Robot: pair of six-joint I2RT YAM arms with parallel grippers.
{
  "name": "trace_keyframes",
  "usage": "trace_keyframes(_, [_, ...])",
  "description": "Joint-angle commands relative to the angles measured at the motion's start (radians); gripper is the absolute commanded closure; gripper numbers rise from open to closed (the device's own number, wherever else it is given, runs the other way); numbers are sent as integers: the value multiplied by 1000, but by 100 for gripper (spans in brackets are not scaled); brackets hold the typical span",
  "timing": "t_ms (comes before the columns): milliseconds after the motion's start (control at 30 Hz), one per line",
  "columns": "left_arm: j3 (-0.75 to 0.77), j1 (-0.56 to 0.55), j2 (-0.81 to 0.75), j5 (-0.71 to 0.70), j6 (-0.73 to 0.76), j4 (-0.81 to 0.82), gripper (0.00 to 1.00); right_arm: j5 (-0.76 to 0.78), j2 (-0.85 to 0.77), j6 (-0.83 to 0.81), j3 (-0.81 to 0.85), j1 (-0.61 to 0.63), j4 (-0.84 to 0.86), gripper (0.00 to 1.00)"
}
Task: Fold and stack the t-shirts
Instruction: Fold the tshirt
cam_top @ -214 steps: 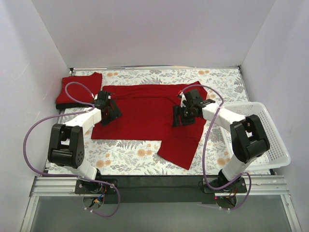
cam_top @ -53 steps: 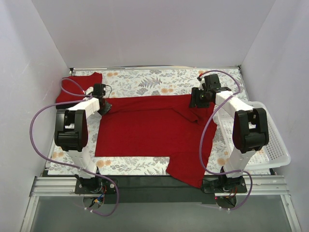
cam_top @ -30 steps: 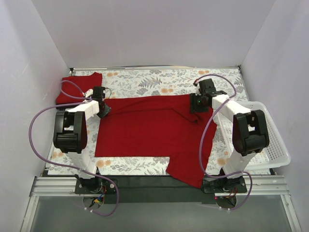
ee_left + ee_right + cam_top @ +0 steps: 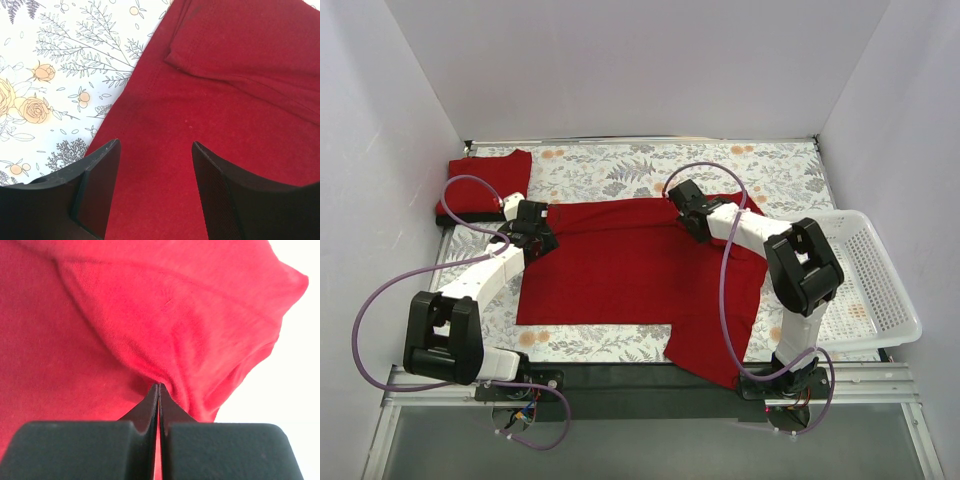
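Observation:
A red t-shirt [image 4: 620, 270] lies spread on the floral tablecloth [image 4: 620, 165], one sleeve hanging toward the near edge. My right gripper [image 4: 684, 210] is over the shirt's upper right part. In the right wrist view it [image 4: 159, 386] is shut on a pinched fold of the red fabric [image 4: 200, 330], which bunches up from the fingertips. My left gripper [image 4: 536, 234] hovers at the shirt's upper left corner. In the left wrist view it [image 4: 155, 150] stands open over the flat red cloth [image 4: 240, 100], holding nothing. A second red t-shirt [image 4: 485, 185] lies folded at the back left.
A white plastic basket [image 4: 880, 290] sits at the right edge of the table. White walls enclose the back and both sides. Purple cables loop from both arms. The tablecloth [image 4: 60, 75] shows beside the shirt's left edge.
My right gripper has shut on the shirt's upper right fabric. My left gripper has closed a little and shifted slightly onto the shirt's corner.

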Motion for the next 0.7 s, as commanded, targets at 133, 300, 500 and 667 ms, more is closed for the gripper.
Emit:
trace_keyframes(133, [5,-3,-8,-14,17,26,44,41,29,-39,115,-36,-5,99])
trace_keyframes(300, [8,-3,2,-4,22,27,44,5,60,-49,156,-79,-8,94])
trace_keyframes(500, [7,-3,5,5,25,30,45,-74,78,-11,185,-164,-10,82])
trace_keyframes(667, [10,-3,13,13,28,30,45,-143,98,27,217,-213,-13,75])
